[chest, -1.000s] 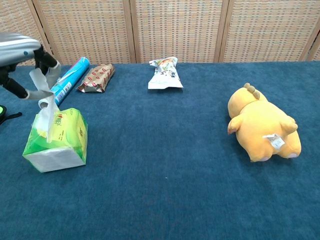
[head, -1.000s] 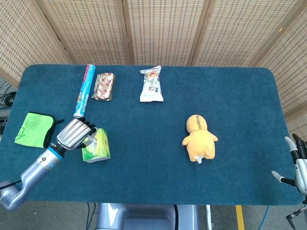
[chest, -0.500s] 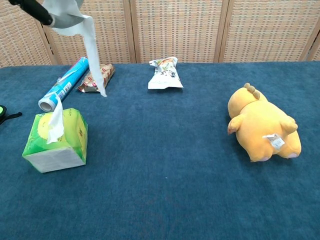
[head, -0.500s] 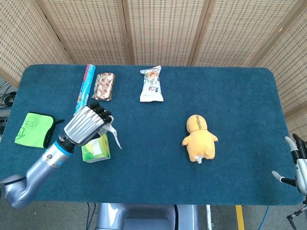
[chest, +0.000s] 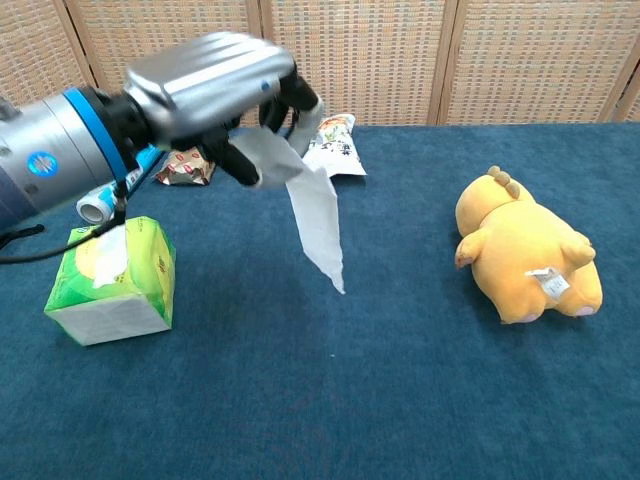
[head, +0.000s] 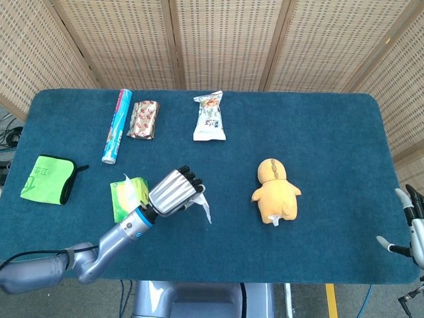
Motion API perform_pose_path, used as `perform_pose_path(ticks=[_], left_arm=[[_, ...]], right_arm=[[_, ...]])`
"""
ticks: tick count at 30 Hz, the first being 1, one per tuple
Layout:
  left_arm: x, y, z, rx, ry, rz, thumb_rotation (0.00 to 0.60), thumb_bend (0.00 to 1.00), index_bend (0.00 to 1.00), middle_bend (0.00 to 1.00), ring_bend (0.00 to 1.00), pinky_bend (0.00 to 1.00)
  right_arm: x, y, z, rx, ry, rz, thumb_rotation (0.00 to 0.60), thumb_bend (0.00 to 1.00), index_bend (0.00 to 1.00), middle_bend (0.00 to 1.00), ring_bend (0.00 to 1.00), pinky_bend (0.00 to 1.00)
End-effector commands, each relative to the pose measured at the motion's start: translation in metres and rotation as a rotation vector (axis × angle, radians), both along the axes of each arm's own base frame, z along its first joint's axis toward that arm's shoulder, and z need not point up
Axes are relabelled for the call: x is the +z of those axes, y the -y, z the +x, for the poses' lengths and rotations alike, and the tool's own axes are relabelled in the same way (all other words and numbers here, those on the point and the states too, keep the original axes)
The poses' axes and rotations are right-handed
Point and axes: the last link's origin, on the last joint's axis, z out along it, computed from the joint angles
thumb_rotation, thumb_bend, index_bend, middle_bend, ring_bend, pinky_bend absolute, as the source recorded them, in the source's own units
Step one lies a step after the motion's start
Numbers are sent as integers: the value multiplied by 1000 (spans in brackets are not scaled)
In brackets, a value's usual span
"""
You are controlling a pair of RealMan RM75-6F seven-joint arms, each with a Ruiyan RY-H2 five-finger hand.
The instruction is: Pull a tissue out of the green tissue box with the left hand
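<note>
While the left hand hangs above the blue table, its fingers are curled in and pinch the top of a tissue, holding it in the air. Seen from the chest view, the tissue is a thin, pale grey-white sheet, crumpled where the fingers grip it and smoother below. Its long axis runs nearly upright: it drops from the fingertips and tapers to a point that leans a little toward the yellow plush toy, clear of the table. In the head view the same tissue shows as a small white flap just beyond the knuckles of the left hand.

Behind the fingers, under the wrist side of the hand, the green tissue box stands on the table, with another white tissue poking up from its top slot. The box lies just beside the forearm in the head view, apart from the held sheet.

At the far edge of the head view, well apart from all this, the right hand shows only in part, fingers apart with nothing in them.
</note>
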Motion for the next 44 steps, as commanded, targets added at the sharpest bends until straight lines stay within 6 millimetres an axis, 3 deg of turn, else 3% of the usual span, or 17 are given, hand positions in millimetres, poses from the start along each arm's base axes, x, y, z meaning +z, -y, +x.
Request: perform_pose_path(ticks=[1,4,5,6,8,11,15,20,23,29,34,39,44], left_arm=[[-21,0,-8,19,-87,-17,600,526,777,535,561,467],[-30,-2,-18,56,-154,-29,600,168,491,222,337,435],[-33,-2,-23,84,-178,-48,600,68,314,102,196,368],[-36,-1,-28,118,-200,-74,600,12,151,24,81,280],[-36,0,-32,165,-226,-105,600,0,17,0,0,154],[-28,1,-28,199,-208,-120,600,0,0,0,0,58],[-7,8,-23,219,-164,-156,600,0,0,0,0,2],[44,16,-33,209,-124,-111,600,0,0,0,0,0],[82,19,-50,226,-83,-43,600,0,0,0,0,0],[159,26,-117,325,-44,136,600,0,0,0,0,0],[197,43,-173,425,28,197,600,0,0,0,0,0],[214,75,-224,575,110,244,600,0,0,0,0,0],[213,99,-253,738,166,268,600,0,0,0,0,0]], right_arm=[[1,1,-1,-4,4,0,600,0,0,0,0,0],[1,2,-2,-3,6,3,600,0,0,0,0,0],[1,2,-2,-3,6,4,600,0,0,0,0,0],[1,2,-2,-3,6,4,600,0,0,0,0,0],[1,2,-2,-3,6,5,600,0,0,0,0,0],[0,2,-2,-3,6,4,600,0,0,0,0,0],[0,1,-1,-1,5,6,600,0,0,0,0,0],[0,0,-1,2,5,4,600,0,0,0,0,0],[-1,0,0,5,-2,8,600,0,0,0,0,0],[-5,0,4,11,-22,14,600,0,0,0,0,0],[-7,-1,7,20,-40,14,600,0,0,0,0,0],[-8,-2,9,22,-51,8,600,0,0,0,0,0],[-8,-3,9,23,-53,4,600,0,0,0,0,0]])
